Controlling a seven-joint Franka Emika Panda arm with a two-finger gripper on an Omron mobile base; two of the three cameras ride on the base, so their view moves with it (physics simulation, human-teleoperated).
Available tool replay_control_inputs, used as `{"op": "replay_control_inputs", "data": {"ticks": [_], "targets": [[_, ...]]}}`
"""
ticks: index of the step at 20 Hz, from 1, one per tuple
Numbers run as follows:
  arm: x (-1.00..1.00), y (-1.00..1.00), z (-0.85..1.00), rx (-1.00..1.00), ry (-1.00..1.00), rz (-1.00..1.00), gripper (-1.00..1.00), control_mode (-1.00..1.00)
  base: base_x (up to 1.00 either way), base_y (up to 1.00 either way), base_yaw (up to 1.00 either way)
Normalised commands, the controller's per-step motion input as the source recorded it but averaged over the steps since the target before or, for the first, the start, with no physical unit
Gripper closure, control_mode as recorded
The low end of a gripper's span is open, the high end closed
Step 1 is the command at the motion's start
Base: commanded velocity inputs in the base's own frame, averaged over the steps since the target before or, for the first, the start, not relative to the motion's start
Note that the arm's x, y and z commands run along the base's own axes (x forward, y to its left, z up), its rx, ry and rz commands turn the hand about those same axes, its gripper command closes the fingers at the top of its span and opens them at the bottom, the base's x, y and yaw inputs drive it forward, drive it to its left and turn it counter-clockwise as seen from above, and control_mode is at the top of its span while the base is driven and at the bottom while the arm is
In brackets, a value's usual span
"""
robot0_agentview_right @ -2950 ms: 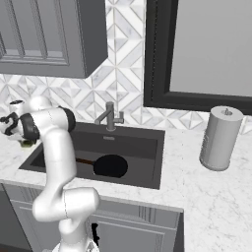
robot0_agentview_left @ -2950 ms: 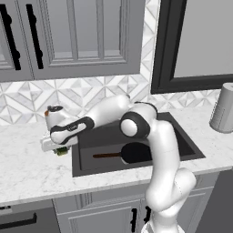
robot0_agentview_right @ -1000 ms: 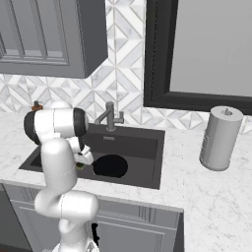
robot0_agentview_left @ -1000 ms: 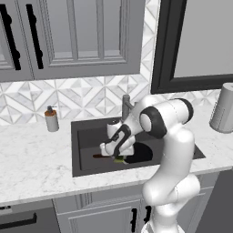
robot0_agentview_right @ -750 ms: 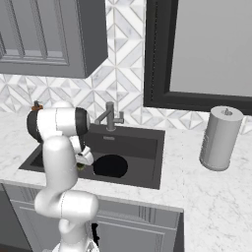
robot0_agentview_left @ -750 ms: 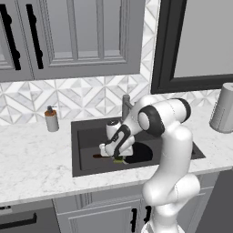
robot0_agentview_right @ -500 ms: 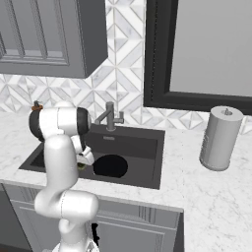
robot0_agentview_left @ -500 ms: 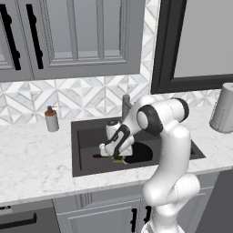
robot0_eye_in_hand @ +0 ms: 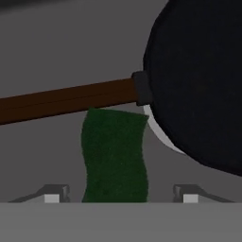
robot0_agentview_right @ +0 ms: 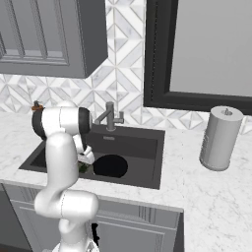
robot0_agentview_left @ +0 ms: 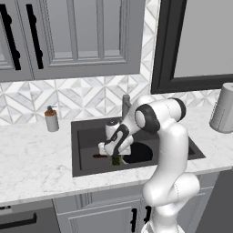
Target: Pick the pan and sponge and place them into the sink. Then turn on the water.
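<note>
Sponge (robot0_eye_in_hand: 114,156) lay low in the sink (robot0_agentview_left: 86,136) between the gripper's (robot0_eye_in_hand: 118,196) wide-spread fingertips, just near of the pan (robot0_eye_in_hand: 198,80) handle.

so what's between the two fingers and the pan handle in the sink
The sponge. In the hand view its green face runs from between the fingers up to the pan handle, its far edge meeting the handle beside the pan.

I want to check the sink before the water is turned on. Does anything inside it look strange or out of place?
Nothing stands out. The pan lies flat in the sink, partly covering the drain, and the sponge lies beside its handle, between the open gripper's fingertips.
</note>
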Motion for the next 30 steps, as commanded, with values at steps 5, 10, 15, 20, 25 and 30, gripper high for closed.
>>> {"op": "replay_control_inputs", "data": {"ticks": [5,10,15,20,25,30], "targets": [[0.12,0.0,0.02,0.11,-0.16,0.0,-1.0,-1.0,0.0,0.0,0.0],[-0.11,0.0,0.6,0.06,-0.27,0.0,-1.0,-1.0,0.0,0.0,0.0],[-0.36,0.0,1.0,0.0,-0.25,0.0,-1.0,-1.0,0.0,0.0,0.0],[-0.54,-0.23,1.0,0.0,-0.2,0.0,-1.0,-1.0,0.0,0.0,0.0],[-0.4,-0.38,1.0,0.02,-0.04,0.0,-1.0,-1.0,0.0,0.0,0.0],[-0.16,-0.51,1.0,0.07,0.04,0.0,-1.0,-1.0,0.0,0.0,0.0]]}}
